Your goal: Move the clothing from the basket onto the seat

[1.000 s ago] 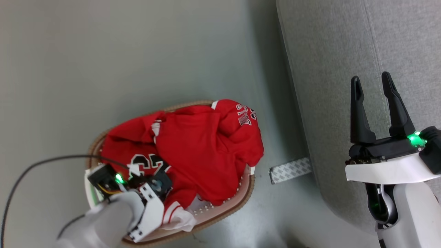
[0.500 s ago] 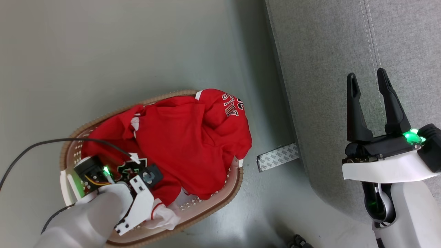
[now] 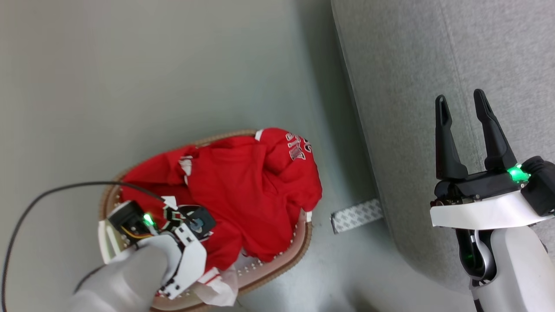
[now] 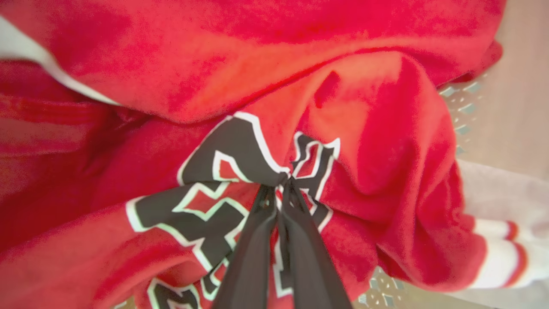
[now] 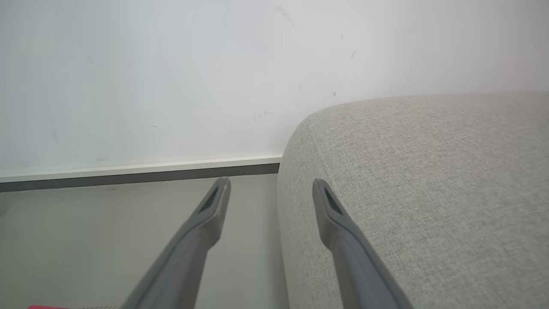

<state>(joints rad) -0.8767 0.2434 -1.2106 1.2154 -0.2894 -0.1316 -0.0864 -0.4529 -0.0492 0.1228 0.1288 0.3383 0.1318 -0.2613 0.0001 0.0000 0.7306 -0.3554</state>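
Red clothing [image 3: 251, 195] with white trim and dark lettering is heaped in the white basket [image 3: 303, 236] with a brown rim, on the floor at the lower left of the head view. My left gripper [image 4: 281, 182] reaches down into the heap, shut on a fold of the red clothing [image 4: 364, 128] at its dark number print. From above, the left wrist [image 3: 182, 236] hides the fingers. My right gripper [image 3: 460, 102] stands open over the light grey seat [image 3: 412, 86], holding nothing. In the right wrist view its fingers [image 5: 218, 193] straddle the seat's rounded edge [image 5: 420, 180].
A pale white cloth [image 3: 219, 290] with red stripes lies at the basket's near end. A patterned strip [image 3: 356, 214] lies on the floor between basket and seat. A black cable [image 3: 52, 193] runs to my left wrist. A white wall and skirting [image 5: 141, 169] stand beyond the seat.
The head camera has shifted, so basket and seat slid in the picture. My left gripper stays down in the red heap. The right gripper stays open.
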